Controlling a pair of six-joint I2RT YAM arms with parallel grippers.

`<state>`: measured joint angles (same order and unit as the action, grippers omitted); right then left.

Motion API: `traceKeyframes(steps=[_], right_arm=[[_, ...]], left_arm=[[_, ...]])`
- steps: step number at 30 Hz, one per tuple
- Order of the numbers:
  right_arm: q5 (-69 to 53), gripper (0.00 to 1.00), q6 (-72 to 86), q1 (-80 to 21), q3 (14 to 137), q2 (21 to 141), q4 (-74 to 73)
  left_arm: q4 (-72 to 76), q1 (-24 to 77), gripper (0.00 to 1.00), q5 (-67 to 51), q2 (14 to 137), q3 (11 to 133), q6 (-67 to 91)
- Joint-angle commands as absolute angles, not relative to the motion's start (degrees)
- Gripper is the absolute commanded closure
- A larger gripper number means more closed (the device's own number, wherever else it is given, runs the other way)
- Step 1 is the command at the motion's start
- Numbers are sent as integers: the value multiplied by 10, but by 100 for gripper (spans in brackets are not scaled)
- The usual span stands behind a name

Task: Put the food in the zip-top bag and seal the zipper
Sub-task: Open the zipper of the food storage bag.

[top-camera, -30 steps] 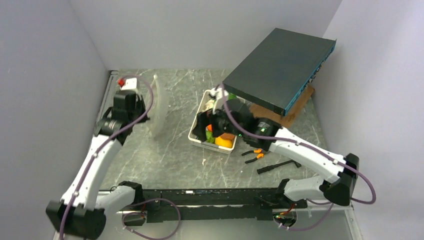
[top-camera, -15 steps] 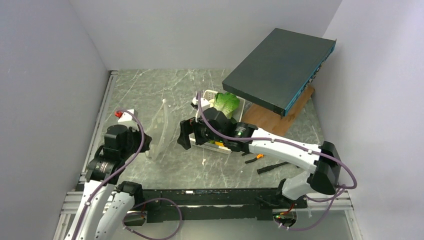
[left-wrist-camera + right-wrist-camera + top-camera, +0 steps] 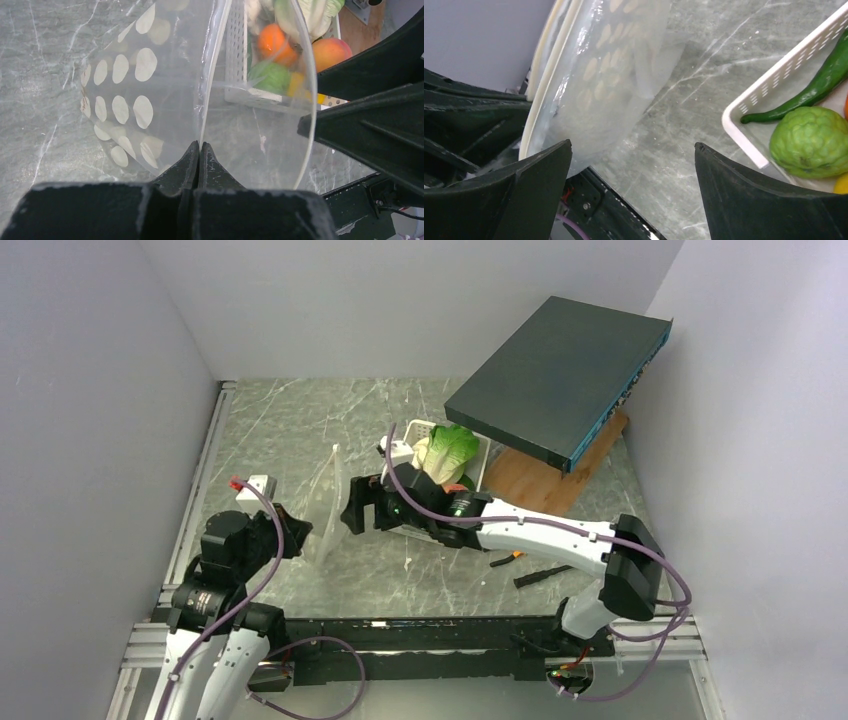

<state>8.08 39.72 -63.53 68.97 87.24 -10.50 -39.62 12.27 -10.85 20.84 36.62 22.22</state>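
Note:
The clear zip-top bag [image 3: 325,502] stands on edge left of the basket, white dots [image 3: 125,95] on one face. My left gripper [image 3: 199,146] is shut on its pale zipper strip [image 3: 212,65]; the other rim [image 3: 311,75] bows away, so the mouth gapes. My right gripper [image 3: 352,508] is open beside the bag, with nothing between its fingers [image 3: 544,170]. The food lies in the white basket [image 3: 774,85]: lettuce [image 3: 447,452], orange [image 3: 272,40], peach [image 3: 330,50], custard apple [image 3: 811,140], lemon [image 3: 298,82] and a long dark green vegetable [image 3: 814,85].
A dark flat box [image 3: 560,375] leans over a wooden board [image 3: 545,482] at the back right. Orange-handled pliers [image 3: 507,556] and a black tool [image 3: 555,572] lie right of the basket. Grey walls close in left, back and right.
My left arm has drawn back toward the near edge, carrying the bag. My right gripper has left the basket and swung left to the bag's mouth.

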Motion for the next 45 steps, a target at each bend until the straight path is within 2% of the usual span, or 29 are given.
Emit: traceKeyframes(steps=[1,2,7,11,17,19,21,26,31,33,38,40,43,45], right_arm=[[217,4,451,-686,762,895,-138],[252,1,456,-701,774,899,-156],[425,0,415,-767,862,949,-217],[469,0,414,-770,962,1025,-309],[499,7,399,-772,997,1078,-330],[498,16,384,-771,986,1081,-313],[488,38,369,-771,968,1074,-283],[454,62,355,-771,950,1065,-239],[471,84,363,-771,947,1057,-242],[471,91,362,-771,935,1047,-231],[463,100,360,-771,903,1022,-204],[457,100,349,-770,894,1017,-190],[442,100,329,-771,892,1015,-175],[437,100,323,-771,894,1017,-171]], left_arm=[[-366,127,100,-115,203,363,229],[-366,127,100,-111,204,364,230],[-369,131,100,-105,211,365,233],[-366,132,100,-104,205,362,235],[-367,139,100,-97,201,361,239],[-367,142,100,-97,202,361,239],[-368,145,100,-95,203,361,239],[-370,157,100,-92,203,363,240],[-372,170,100,-88,198,363,240],[-371,170,100,-89,196,363,240],[-372,172,100,-83,190,362,242],[-372,174,91,-80,189,363,242],[-370,174,66,-65,189,365,239],[-375,174,55,-49,201,379,234]])
